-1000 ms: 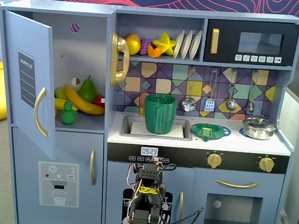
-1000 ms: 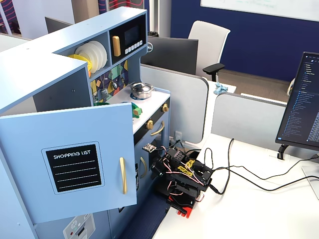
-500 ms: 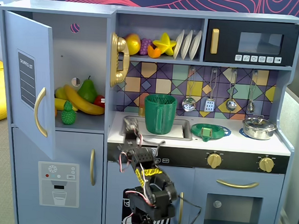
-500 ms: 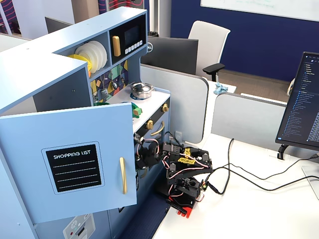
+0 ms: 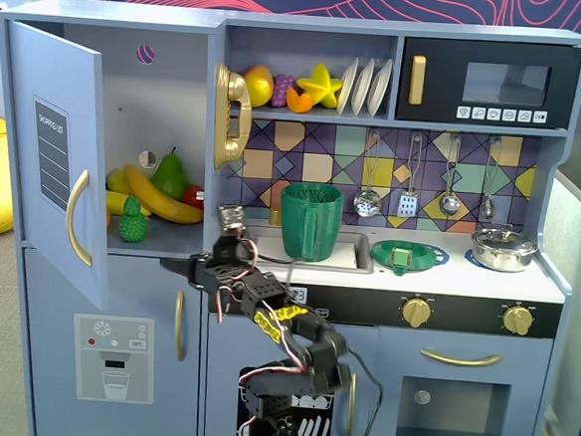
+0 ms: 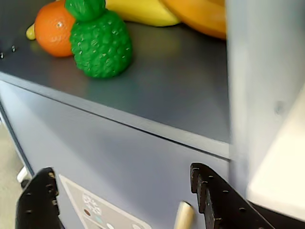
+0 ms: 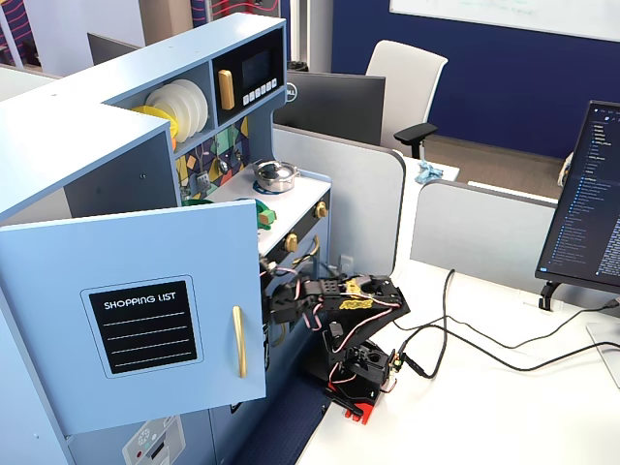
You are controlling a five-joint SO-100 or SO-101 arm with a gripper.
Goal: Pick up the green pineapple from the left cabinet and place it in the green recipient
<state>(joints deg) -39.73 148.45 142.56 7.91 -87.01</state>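
Observation:
The green pineapple (image 5: 133, 222) stands at the front left of the shelf in the left cabinet (image 5: 164, 99), whose door (image 5: 51, 151) is swung open. In the wrist view the pineapple (image 6: 100, 45) sits beside an orange (image 6: 53, 29), with bananas (image 6: 143, 12) behind. My gripper (image 5: 175, 267) is open and empty, just below the shelf edge and right of the pineapple, pointing left. Its black fingers (image 6: 38, 200) spread wide in front of the lower door (image 6: 121, 174). The green recipient (image 5: 310, 222), a tall ribbed cup, stands in the sink.
A dark green pear (image 5: 171, 175) and bananas (image 5: 157, 197) share the shelf. A flat green dish (image 5: 403, 254) and a steel pot (image 5: 503, 248) sit on the counter. The open door (image 7: 145, 310) hides the gripper in a fixed view; the arm's base (image 7: 358, 373) stands on the white desk.

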